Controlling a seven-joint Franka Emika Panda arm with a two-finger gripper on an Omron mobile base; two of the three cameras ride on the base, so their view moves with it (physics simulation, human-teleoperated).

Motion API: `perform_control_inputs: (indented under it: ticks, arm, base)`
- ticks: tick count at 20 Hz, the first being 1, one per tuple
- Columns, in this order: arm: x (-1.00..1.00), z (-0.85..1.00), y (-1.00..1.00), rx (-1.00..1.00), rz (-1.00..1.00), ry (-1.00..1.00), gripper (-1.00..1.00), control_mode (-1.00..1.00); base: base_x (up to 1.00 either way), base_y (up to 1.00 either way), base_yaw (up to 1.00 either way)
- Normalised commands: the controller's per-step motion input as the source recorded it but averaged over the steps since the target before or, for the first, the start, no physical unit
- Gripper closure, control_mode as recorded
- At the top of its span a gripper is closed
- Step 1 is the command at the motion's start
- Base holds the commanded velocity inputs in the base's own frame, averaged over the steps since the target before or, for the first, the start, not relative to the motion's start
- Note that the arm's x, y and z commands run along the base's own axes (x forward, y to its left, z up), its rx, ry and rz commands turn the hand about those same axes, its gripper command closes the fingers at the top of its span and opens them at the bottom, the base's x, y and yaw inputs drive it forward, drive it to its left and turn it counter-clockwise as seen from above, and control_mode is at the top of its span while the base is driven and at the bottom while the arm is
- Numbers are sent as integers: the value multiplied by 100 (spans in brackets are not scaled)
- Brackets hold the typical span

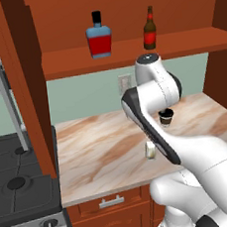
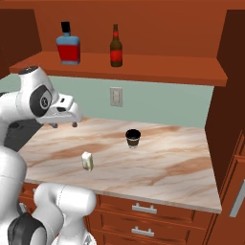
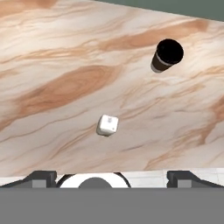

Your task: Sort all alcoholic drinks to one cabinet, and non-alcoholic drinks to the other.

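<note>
On the shelf of the red-brown wall cabinet (image 1: pixel 128 51) (image 2: pixel 158 64) stand the squat red bottle (image 1: pixel 99 37) (image 2: pixel 68 45) and, to its right, the slim brown bottle (image 1: pixel 149 31) (image 2: pixel 116 48). Below them, the dark-brown cup with a black lid (image 1: pixel 166 117) (image 2: pixel 133 138) (image 3: pixel 168 54) stands upright on the marble counter. The small cream carton (image 1: pixel 150 150) (image 2: pixel 87 161) (image 3: pixel 107 125) sits nearer the front edge. My gripper (image 2: pixel 64 125) (image 3: pixel 111 177) hangs open above the counter's left part, looking down at the carton and holding nothing.
A black stove (image 1: pixel 19 186) adjoins the counter (image 2: pixel 167 167) on the left, beyond a wooden side panel (image 1: pixel 31 95). A wall outlet (image 1: pixel 125 81) (image 2: pixel 116 96) sits on the green backsplash. Drawer fronts with metal handles (image 2: pixel 143 208) run under the counter. A tall wooden wall (image 2: pixel 229 95) bounds the right.
</note>
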Motion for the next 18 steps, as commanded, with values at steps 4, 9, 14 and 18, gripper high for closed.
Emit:
perform_control_inputs:
  ticks: [4,9,14,18]
  arm:
    - [0,-34,-17,0,0,8,-100,-100]
    - [0,-40,-18,5,0,2,-100,-100]
    - [0,-42,-13,8,0,0,-100,-100]
    - [0,-37,-9,8,0,0,-100,-100]
  base:
    - [0,0,0]
    - [0,0,0]
    - [0,0,0]
    - [0,0,0]
